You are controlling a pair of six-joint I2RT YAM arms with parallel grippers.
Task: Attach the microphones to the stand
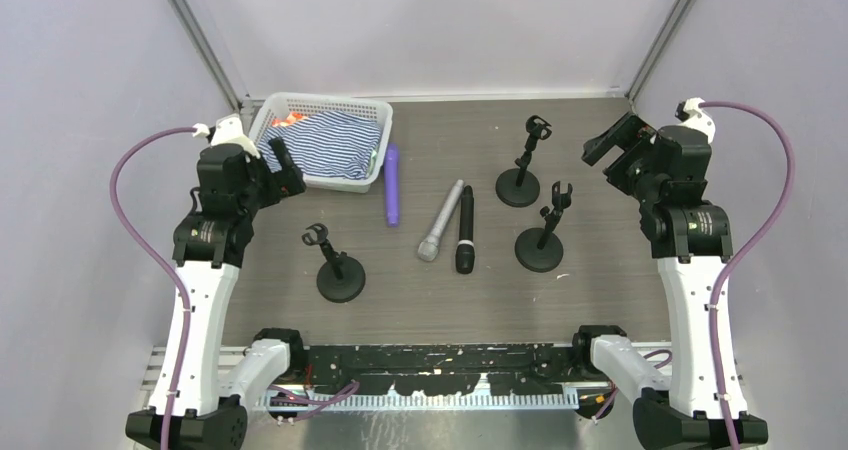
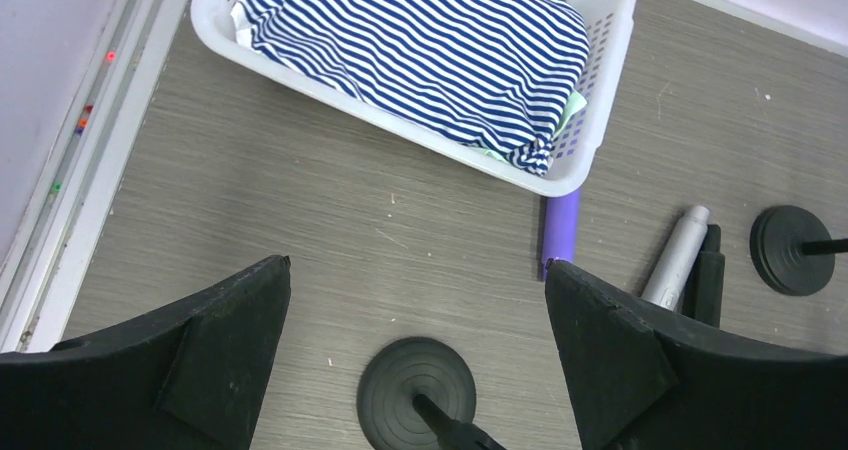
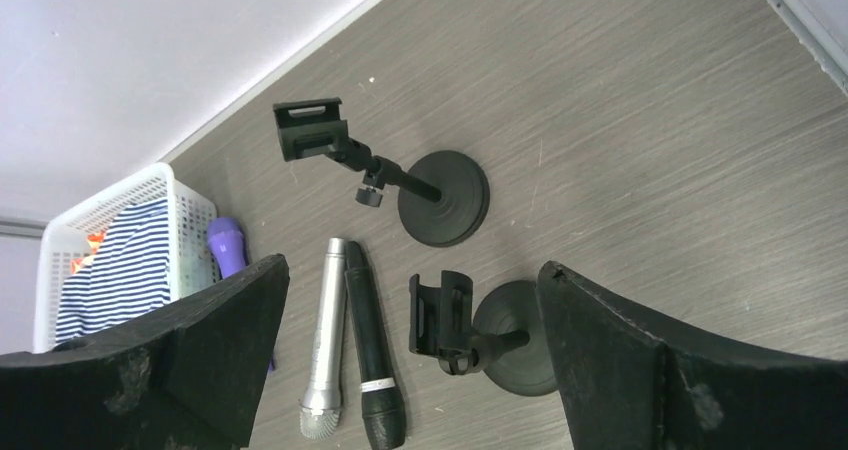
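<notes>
Step one looks to be in hand: no microphone is lifted and no clip is filled. The left gripper point(image 2: 416, 263) hangs wide open and empty, and so does the right gripper point(image 3: 415, 262).

Just below and between the left gripper's fingers stands the lone stand point(image 2: 417, 385), a ribbed black disc with a thin stem. Ahead of that gripper and off to its right lies the purple microphone point(image 2: 562, 230), a smooth matte cylinder partly tucked under the rim of the white lattice basket point(image 2: 610, 100), which holds a navy-and-white striped cloth point(image 2: 420, 50).

Ahead of the right gripper stands the far stand point(image 3: 445, 198), its boxy black clip tilted on an angled stem. The near stand point(image 3: 520, 335) sits closer in, between its fingers, with a U-shaped clip. To the left of that stand, the silver microphone point(image 3: 325, 340), brushed metal with a mesh head, and the black microphone point(image 3: 372, 345), slim and matte, lie side by side and nearly touching on the grey wood-grain table point(image 3: 650, 150).

The next move probably calls for one gripper to descend over a microphone body and close across its width. The silver and black pair leave little finger room between them, so the purple one may be easier, though the basket crowds it.
</notes>
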